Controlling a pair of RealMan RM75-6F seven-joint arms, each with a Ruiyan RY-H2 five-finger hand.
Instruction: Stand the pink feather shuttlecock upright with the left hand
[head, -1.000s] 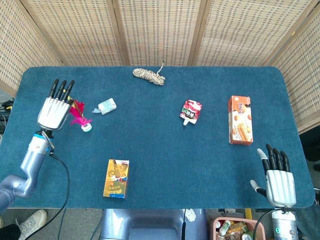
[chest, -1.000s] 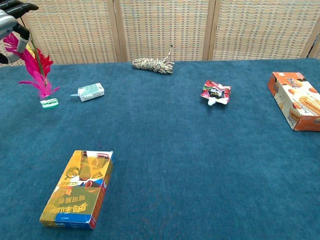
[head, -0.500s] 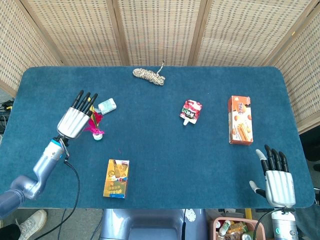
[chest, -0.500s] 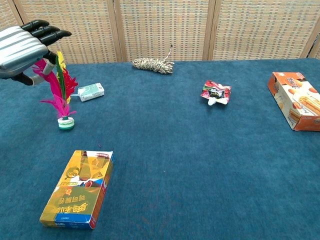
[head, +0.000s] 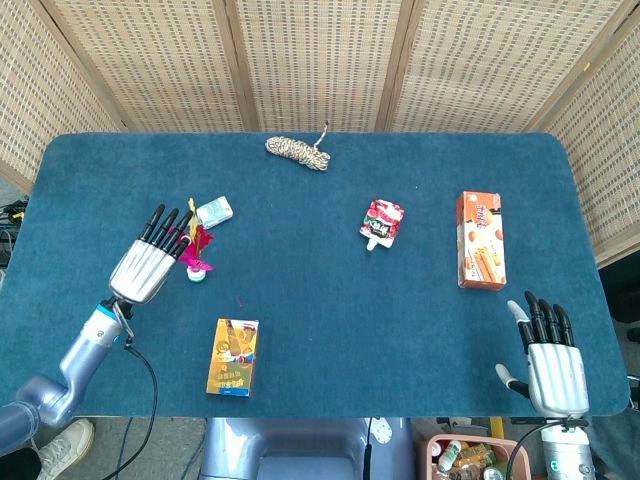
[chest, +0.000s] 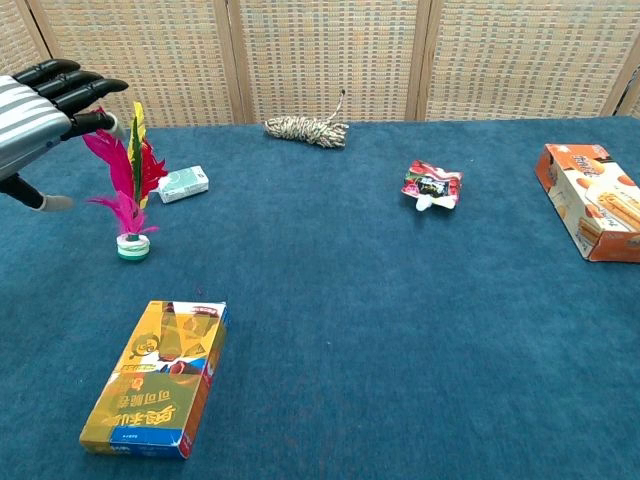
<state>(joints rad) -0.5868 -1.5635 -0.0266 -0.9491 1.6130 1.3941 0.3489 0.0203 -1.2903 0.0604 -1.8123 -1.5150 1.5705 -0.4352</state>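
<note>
Standing upright on its base at table's (head: 300, 300) left side, pink feather shuttlecock (chest: 131, 190), w/ left hand (chest: 35, 115) released, fingers spread just beside feathers; right hand (head: 556, 370) idle, empty, well apart.

You worked at a table (head: 300, 330) covered in dark blue carpet-like cloth, rounded corners. Woven rattan screen panels (head: 320, 60) in wooden frames stood behind and at both sides. Light was even, daytime-looking. Floor beyond the left edge was grey, possibly concrete; cables (head: 12, 212) lay there.
</note>
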